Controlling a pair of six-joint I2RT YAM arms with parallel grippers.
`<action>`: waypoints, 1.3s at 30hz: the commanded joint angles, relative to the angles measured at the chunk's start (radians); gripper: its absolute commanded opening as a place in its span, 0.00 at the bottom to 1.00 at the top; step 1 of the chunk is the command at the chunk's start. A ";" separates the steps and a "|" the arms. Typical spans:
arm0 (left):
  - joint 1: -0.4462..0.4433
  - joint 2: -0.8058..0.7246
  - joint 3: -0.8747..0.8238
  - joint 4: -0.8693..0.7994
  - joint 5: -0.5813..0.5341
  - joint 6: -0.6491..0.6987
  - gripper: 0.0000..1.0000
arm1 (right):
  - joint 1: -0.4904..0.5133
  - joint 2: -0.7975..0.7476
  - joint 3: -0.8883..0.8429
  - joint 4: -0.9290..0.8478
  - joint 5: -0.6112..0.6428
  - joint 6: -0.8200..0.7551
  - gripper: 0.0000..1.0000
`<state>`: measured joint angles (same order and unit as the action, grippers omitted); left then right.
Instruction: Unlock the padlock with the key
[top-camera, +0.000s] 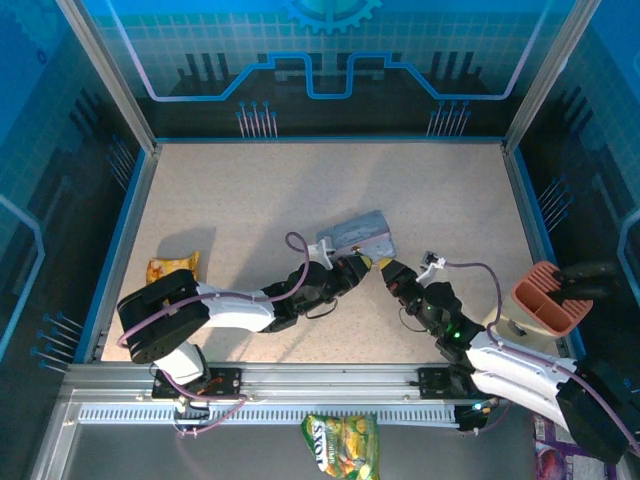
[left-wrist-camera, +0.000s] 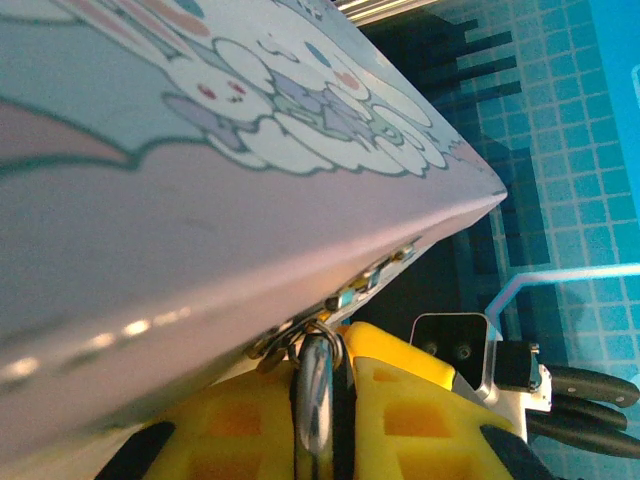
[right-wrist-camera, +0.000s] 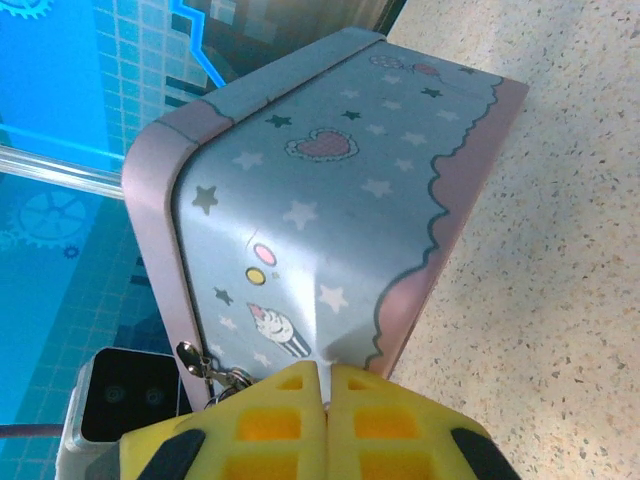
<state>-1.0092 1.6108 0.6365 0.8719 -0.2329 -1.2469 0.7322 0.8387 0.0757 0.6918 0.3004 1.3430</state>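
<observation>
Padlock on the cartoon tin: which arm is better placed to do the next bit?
Right, probably. The left fingers pinch the padlock at the tin's corner, steadying it. The right fingers, shut, point at that corner, free to approach; whether they hold the key I can't tell.

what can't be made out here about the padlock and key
- padlock body: left wrist view, buried in the left gripper and cut off by the bottom edge; a metal loop shows.
- key: right wrist view, the shut right gripper would hide it if held.
- top view: padlock too small to see, and both grippers crowd that corner of the tin.
</observation>
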 joint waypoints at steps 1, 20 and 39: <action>-0.037 -0.009 0.061 0.360 0.067 -0.005 0.00 | 0.088 0.026 -0.024 0.011 -0.181 0.006 0.00; -0.039 -0.068 0.047 0.128 0.049 0.009 0.00 | 0.026 -0.062 0.047 -0.163 -0.271 -0.074 0.22; 0.092 -0.242 -0.016 -0.464 0.098 0.054 0.00 | -0.092 -0.366 0.173 -0.744 -0.421 -0.928 0.36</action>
<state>-0.9356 1.4242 0.6289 0.4145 -0.1722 -1.2476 0.6167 0.4938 0.2043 0.0135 -0.1169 0.6590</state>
